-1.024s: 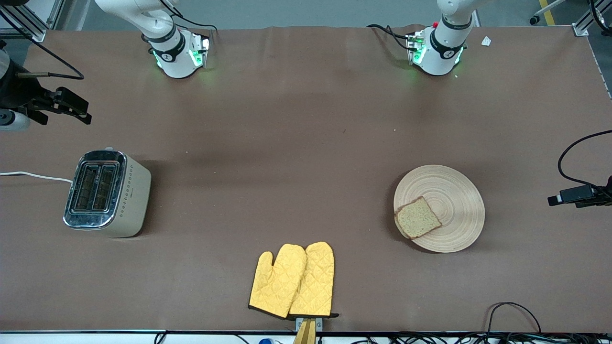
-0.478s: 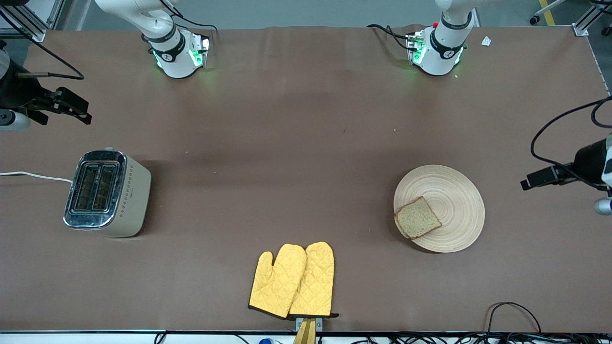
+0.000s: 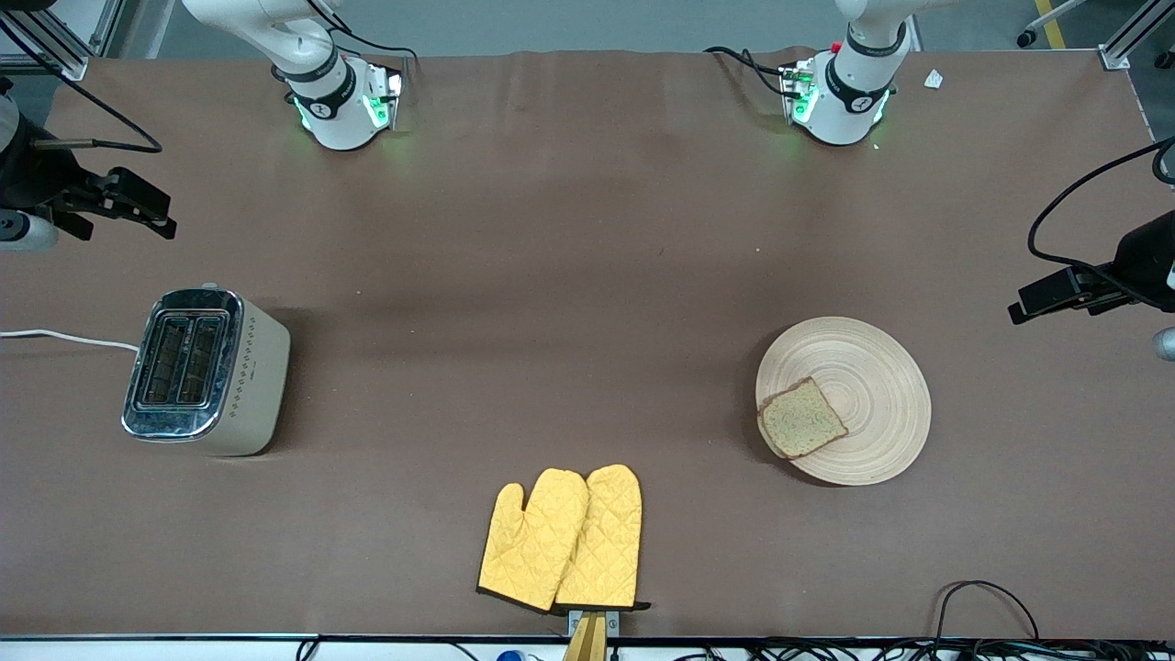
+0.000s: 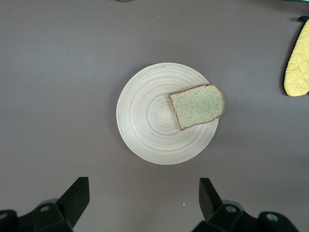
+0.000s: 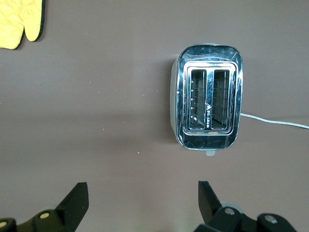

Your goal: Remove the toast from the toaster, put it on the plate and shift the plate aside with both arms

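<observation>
The toast [image 3: 801, 419] lies on the round wooden plate [image 3: 872, 367], on the part of it toward the right arm's end. My left wrist view looks straight down on the plate [image 4: 145, 125] and the toast [image 4: 198, 105]. The left gripper [image 3: 1028, 303] hangs open and holds nothing, over bare table beside the plate toward the left arm's end; its jaws [image 4: 144, 193] stand wide apart. The right gripper [image 3: 165, 213] waits open over the table at the right arm's end, beside the toaster, with nothing between its fingers [image 5: 143, 193].
A chrome-topped toaster [image 3: 207, 370] with two empty slots [image 5: 208, 110] stands toward the right arm's end, its white cord [image 3: 64, 338] trailing off the table. Two yellow oven mitts [image 3: 565, 540] lie at the edge nearest the front camera. Black cables [image 3: 982, 597] loop there too.
The left gripper has come in from the table's end and shifted toward the side where the arms' bases stand. The right arm, toast and plate have not moved.
</observation>
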Action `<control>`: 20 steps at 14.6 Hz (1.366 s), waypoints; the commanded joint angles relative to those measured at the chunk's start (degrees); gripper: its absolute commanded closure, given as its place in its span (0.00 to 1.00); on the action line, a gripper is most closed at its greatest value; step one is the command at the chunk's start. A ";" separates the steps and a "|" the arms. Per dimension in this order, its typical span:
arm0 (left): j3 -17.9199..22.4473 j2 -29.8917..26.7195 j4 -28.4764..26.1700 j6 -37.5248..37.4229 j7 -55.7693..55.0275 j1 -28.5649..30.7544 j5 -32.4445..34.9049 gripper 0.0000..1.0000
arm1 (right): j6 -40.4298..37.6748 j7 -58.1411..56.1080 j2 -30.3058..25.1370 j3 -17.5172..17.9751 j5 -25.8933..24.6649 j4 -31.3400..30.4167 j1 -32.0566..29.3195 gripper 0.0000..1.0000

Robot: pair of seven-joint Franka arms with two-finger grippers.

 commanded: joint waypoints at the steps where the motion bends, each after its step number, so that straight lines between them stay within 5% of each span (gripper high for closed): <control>1: 1.39 -3.46 -1.73 -0.31 0.41 -3.55 3.64 0.00 | 0.65 0.34 -0.69 0.59 0.35 -1.07 -0.52 0.00; 4: 12.46 -6.97 -2.43 -0.48 0.76 -14.72 9.46 0.00 | 0.65 0.25 -0.69 0.50 0.96 -1.07 -0.87 0.00; 10: 18.62 -12.78 -10.34 -0.14 2.34 -18.25 1.74 0.00 | 0.74 -0.10 -0.16 0.24 1.05 -0.98 -1.23 0.00; 20: 18.02 -15.76 -13.94 0.74 2.44 -17.99 1.38 0.00 | -1.54 -0.19 -0.07 0.06 -0.27 3.23 -2.01 0.00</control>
